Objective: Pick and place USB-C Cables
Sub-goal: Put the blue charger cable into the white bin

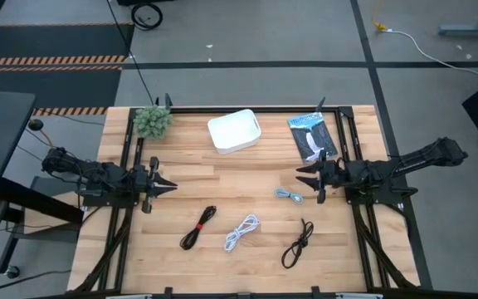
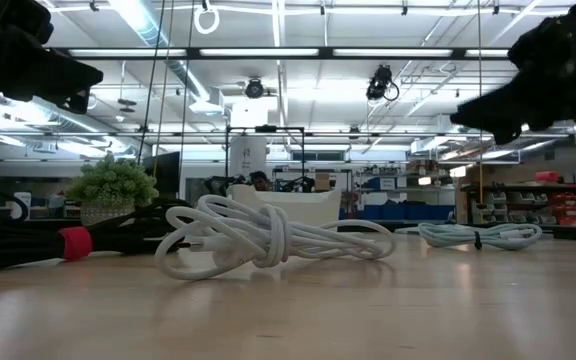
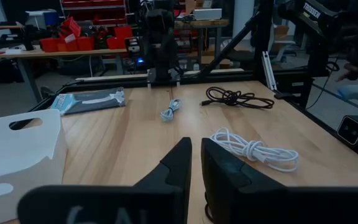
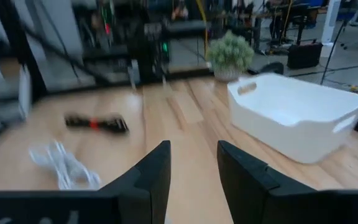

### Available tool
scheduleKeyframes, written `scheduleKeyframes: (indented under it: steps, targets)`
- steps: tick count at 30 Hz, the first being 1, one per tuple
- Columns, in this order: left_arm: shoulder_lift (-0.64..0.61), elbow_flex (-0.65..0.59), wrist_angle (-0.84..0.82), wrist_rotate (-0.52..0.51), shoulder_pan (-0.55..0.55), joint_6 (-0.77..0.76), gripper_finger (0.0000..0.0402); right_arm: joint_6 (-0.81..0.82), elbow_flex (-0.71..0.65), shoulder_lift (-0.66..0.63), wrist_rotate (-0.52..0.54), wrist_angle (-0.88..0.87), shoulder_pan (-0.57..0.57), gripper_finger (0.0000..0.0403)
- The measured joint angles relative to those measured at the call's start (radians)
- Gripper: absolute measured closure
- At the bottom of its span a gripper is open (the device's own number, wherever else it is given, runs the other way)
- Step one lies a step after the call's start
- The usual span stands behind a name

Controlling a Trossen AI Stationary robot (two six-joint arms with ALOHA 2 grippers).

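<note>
Near worktop [image 1: 222,178] edge: red-tied cable [image 1: 198,227], white cable [image 1: 241,232], black cable [image 1: 297,243]. Mid: pale cable [image 1: 288,196] beside right pincer [image 1: 302,176], fingers apart; left pincer [image 1: 171,187] together. Far: bin [image 1: 234,130], plant [image 1: 153,121], packet [image 1: 313,135].

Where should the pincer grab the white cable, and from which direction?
Grip the white cable at its knotted middle, where the loops bunch together and stand highest off the table. Come straight down from above, jaws across the bundle: it lies flat with bare wood all around, and the loose end loops would likely slip out.
</note>
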Motion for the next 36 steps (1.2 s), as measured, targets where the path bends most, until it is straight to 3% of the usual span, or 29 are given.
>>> scheduleKeyframes:
  steps: [10,15,22,28,36]
  targets:
    - [0.000,0.000,0.000,0.000,0.000,0.000,0.0358,0.063,0.000,0.008,0.024,0.324,-0.008,0.0265]
    - [0.000,0.000,0.000,0.000,0.000,0.000,0.0358,0.139,0.001,0.055,0.051,0.339,-0.030,0.0265]
    - [0.000,0.000,0.000,0.000,0.000,0.000,0.0358,0.330,0.105,0.243,0.001,0.028,-0.040,0.0265]
    - [0.000,0.000,0.000,0.000,0.000,0.000,0.0358,0.255,0.238,0.408,-0.034,-0.198,-0.040,0.0265]
    - [0.000,0.000,0.000,0.000,0.000,0.000,0.0358,0.292,0.478,0.646,-0.151,-0.580,-0.031,0.0261]
